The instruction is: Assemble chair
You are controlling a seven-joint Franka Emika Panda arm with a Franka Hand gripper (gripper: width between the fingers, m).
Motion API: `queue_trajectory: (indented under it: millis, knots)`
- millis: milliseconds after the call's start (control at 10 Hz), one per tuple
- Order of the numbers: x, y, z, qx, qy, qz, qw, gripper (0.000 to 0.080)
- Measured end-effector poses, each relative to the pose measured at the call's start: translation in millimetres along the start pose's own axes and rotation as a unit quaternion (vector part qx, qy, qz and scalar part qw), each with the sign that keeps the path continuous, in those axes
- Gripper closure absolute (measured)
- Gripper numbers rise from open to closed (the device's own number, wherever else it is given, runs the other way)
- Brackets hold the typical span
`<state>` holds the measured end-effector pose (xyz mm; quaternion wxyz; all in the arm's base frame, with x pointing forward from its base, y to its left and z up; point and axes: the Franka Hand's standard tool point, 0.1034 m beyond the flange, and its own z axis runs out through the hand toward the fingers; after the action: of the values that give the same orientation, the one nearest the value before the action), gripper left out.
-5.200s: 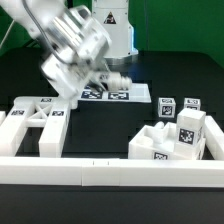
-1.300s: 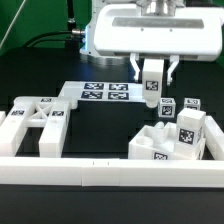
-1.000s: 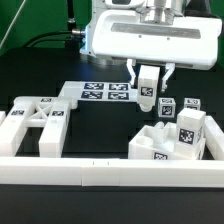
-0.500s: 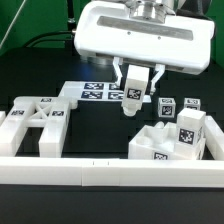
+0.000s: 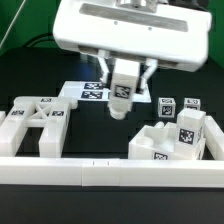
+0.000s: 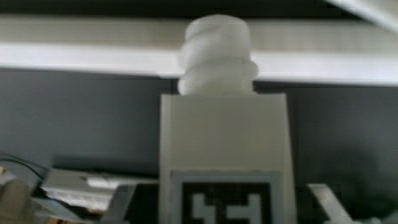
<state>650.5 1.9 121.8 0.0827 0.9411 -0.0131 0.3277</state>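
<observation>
The tool (image 5: 125, 80) is gripping a cube-ended peg (image 5: 120, 100), which is hanging slightly tilted, with the desk (image 5: 95, 128) below the tool.

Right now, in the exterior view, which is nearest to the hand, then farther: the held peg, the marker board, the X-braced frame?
1. Held peg: gripped in the hand itself.
2. Marker board: on the table, partly hidden by it.
3. X-braced frame: far off at the exterior view's left.

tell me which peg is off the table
The peg clamped in the gripper; the other peg stands in the white tray at the exterior view's right.
</observation>
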Motion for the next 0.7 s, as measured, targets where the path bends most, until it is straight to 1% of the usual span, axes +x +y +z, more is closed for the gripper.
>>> queue_trajectory:
  millis: [100,400,500,700]
  knots:
    - [-4.0,2.1,0.0,-0.001,-0.003,-0.002,1.0,0.0528]
    - [-5.1,2.5,0.0,-0.002,-0.004,-0.001,1.0,0.0528]
    - [-5.5,1.9,-0.8,-0.001,-0.011,0.017,1.0,0.0528]
    - [-7.4,-14.9,-2.6,0.009,-0.01,0.074,0.997,0.0528]
